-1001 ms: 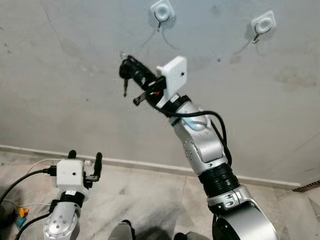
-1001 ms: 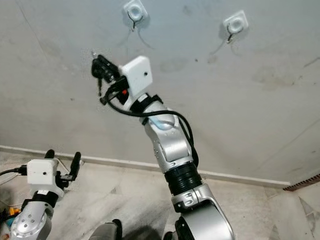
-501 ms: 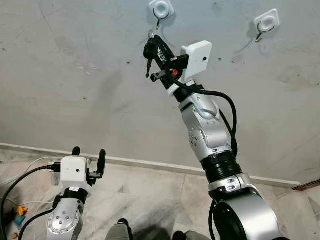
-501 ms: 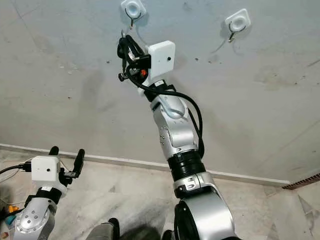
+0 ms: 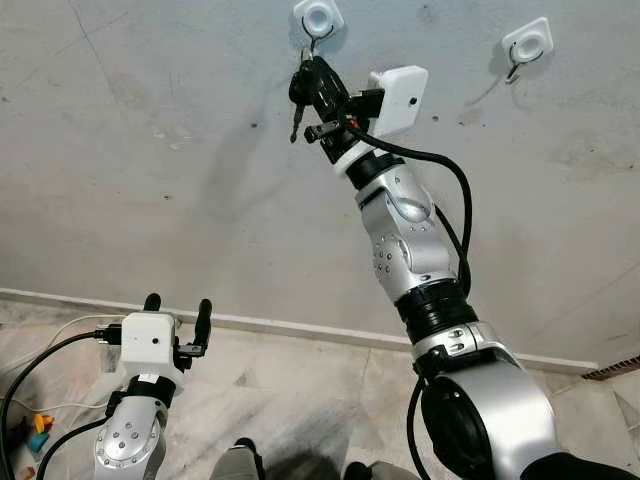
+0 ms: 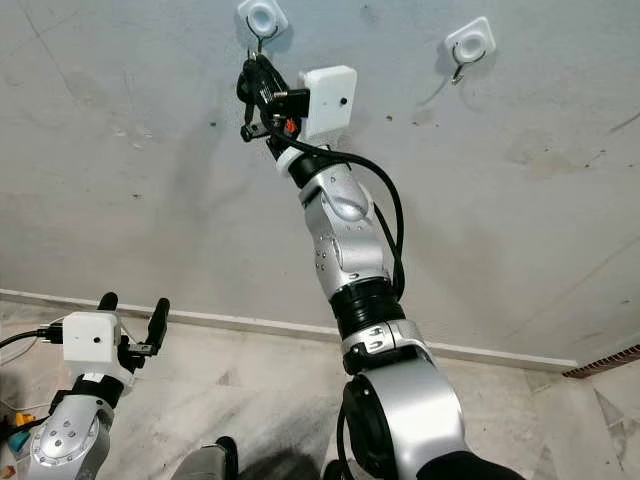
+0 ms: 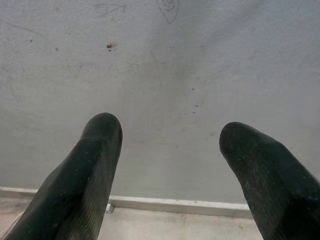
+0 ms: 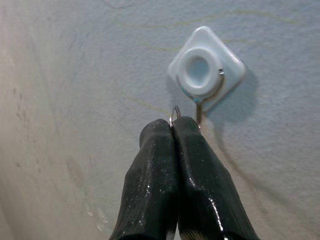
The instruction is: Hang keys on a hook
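My right gripper (image 5: 306, 76) is raised high against the grey wall, shut on the keys (image 5: 296, 112), whose dark key blade hangs below the fingers. A thin key ring (image 8: 174, 115) pokes out between the fingertips in the right wrist view. It sits just below the white hook (image 8: 206, 71), close to the hook's wire (image 8: 199, 116). That same white hook (image 5: 317, 18) is right above the gripper in the left eye view. My left gripper (image 5: 177, 306) is held in front of the wall, open, with nothing between its fingers (image 7: 95, 165).
A second white hook (image 5: 525, 44) is fixed on the wall further right. A white baseboard (image 5: 300, 330) runs along the bottom of the wall above the tiled floor (image 5: 290, 400). Cables and small coloured items (image 5: 40, 425) lie at the lower left.
My right arm has swung to the right, carrying the keys to just under the left hook. The left arm has stayed put.
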Motion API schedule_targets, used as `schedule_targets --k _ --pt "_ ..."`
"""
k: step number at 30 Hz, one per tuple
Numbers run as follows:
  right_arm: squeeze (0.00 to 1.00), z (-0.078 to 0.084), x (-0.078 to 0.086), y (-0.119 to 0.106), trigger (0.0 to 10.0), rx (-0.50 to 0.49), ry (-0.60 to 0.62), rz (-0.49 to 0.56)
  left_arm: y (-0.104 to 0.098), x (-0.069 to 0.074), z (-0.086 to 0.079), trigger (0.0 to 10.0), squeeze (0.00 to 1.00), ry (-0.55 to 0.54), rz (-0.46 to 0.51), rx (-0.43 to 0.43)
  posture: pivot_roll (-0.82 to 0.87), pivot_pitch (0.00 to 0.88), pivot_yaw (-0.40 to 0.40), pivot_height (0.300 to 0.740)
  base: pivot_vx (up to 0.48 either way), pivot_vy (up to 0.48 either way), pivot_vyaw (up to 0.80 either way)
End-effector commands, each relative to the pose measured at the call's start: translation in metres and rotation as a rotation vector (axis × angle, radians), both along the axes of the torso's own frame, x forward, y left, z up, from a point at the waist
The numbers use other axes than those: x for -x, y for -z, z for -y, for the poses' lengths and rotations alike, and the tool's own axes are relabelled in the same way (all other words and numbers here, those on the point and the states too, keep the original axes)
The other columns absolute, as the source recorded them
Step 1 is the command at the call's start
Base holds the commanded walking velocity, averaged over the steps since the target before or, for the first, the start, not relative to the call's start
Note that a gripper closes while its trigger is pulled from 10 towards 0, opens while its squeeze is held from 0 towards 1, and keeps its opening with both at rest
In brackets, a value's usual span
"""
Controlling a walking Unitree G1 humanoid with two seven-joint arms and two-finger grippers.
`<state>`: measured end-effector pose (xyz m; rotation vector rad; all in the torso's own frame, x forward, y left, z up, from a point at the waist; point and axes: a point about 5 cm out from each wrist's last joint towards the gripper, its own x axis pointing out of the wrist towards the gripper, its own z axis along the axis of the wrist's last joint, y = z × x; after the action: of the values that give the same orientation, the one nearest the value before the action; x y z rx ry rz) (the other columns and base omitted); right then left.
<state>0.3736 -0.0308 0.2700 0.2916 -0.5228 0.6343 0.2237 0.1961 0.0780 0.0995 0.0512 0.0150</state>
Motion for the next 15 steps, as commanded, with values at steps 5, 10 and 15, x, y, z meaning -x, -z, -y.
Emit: schedule_targets --k 5,10,15 --pt "0.0 0.0008 -0.0032 -0.0065 10.0 -0.072 -0.015 -0.017 0.0043 0.0022 -0.0005 10.0 0.0 0.0 -0.024 -0.006 0.17 0.176 -0.024 0.74 0.0 0.0 0.0" --pt "0.0 0.0011 -0.0052 -0.0024 10.0 -0.095 -0.026 -0.048 0.0045 0.0017 0.0005 10.0 0.0 0.003 -0.025 -0.004 0.16 0.178 -0.023 0.74 0.0 0.0 0.0" --pt "0.0 0.0016 -0.0069 0.0019 10.0 -0.131 -0.038 -0.094 0.0048 0.0015 0.0014 10.0 0.0 0.006 -0.026 -0.004 0.16 0.176 -0.023 0.74 0.0 0.0 0.0"
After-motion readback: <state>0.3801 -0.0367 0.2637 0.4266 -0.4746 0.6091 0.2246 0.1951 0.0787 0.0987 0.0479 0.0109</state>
